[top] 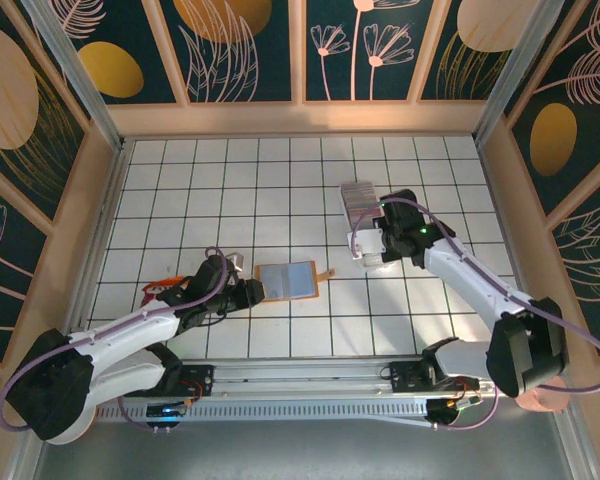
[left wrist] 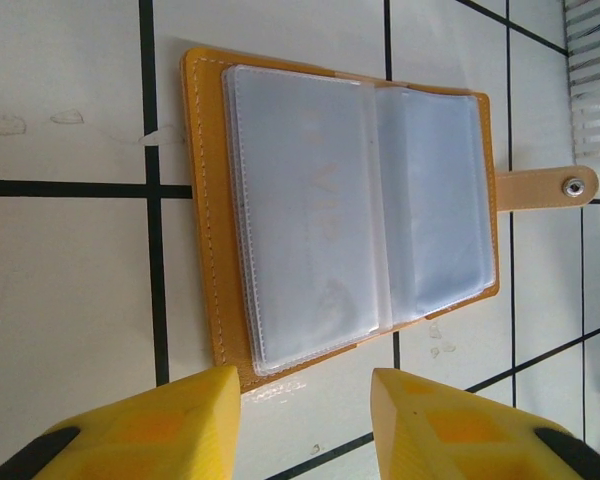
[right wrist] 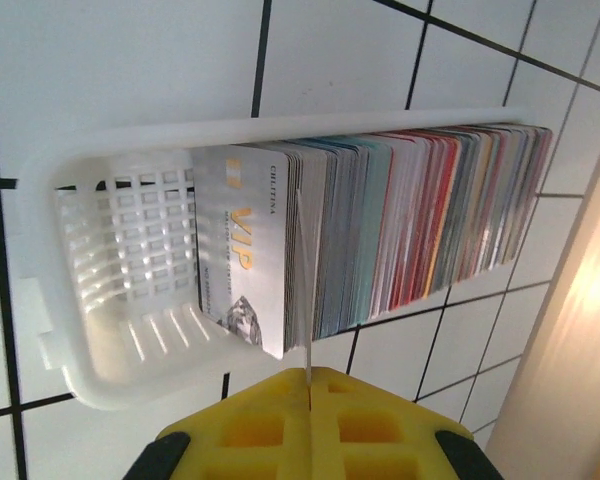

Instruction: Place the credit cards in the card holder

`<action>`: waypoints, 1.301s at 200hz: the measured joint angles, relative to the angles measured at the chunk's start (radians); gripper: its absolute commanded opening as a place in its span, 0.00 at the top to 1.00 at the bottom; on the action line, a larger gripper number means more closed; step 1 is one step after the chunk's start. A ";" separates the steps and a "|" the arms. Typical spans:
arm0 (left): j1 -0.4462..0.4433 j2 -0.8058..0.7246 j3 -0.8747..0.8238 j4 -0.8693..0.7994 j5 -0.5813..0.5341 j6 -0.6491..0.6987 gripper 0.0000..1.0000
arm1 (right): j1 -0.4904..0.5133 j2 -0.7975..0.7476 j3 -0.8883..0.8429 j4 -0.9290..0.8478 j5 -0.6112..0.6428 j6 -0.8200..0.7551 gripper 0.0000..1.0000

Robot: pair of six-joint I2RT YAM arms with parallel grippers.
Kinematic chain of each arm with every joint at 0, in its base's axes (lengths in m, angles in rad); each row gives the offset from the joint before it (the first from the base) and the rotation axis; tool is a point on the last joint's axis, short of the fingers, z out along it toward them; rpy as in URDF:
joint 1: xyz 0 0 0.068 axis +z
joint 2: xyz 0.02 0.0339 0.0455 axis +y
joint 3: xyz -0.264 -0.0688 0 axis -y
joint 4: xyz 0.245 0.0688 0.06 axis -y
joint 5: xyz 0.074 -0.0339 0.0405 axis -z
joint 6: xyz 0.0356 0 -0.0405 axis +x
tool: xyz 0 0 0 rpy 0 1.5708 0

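Observation:
The card holder point(left wrist: 340, 210) lies open on the white tiles, tan leather with clear sleeves facing up and its clasp tab point(left wrist: 545, 187) pointing away to the right. My left gripper point(left wrist: 305, 420) is open just short of the holder's near edge, nothing between its yellow fingers. From above, the card holder point(top: 285, 280) sits mid-table with the left gripper point(top: 255, 292) at its left side. The credit cards point(right wrist: 410, 220) stand on edge in a long row. My right gripper point(right wrist: 309, 385) is shut on one thin card point(right wrist: 304, 300), seen edge-on, lifted above the row.
A white slotted plastic tray point(right wrist: 90, 250) holds the row of cards; it lies at the back right of the table point(top: 358, 203). A raised wooden rim point(top: 300, 118) and patterned walls enclose the tiled surface. Open tiles separate tray and holder.

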 measured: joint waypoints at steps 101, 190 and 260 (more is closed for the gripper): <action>0.000 -0.116 0.000 -0.001 -0.091 -0.053 0.63 | 0.286 -0.169 0.068 0.014 -0.018 0.936 1.00; 0.000 -0.042 0.000 0.009 -0.095 -0.091 0.66 | 0.306 -0.059 -0.261 0.529 -0.391 2.172 1.00; 0.000 0.090 0.007 0.035 -0.074 -0.090 0.69 | 0.349 0.239 -0.172 0.663 -0.443 2.325 1.00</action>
